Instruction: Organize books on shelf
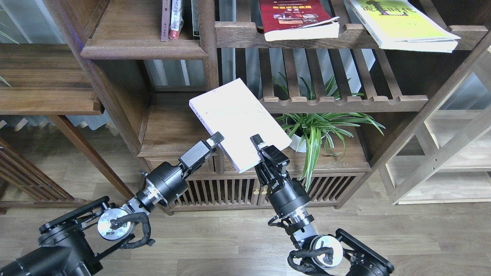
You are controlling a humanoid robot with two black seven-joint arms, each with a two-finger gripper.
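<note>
My right gripper (260,147) is shut on the lower edge of the pale lavender-white book (236,119) and holds it tilted in the air in front of the middle post. My left gripper (213,141) is right beside the book's lower left edge; its fingers cannot be told apart. The dark-red book (295,17) and the yellow-green book (402,23) lie flat on the upper slatted rack. The solid dark-brown shelf (142,49) is at the upper left, with a few thin books (173,19) standing upright at its right end.
A spider plant (320,126) stands behind and right of the held book, under a lower slatted rack (345,102). A low cabinet with slatted doors (215,191) is below. A pale wooden rack (441,165) is at the right, a dark table (46,80) at the left.
</note>
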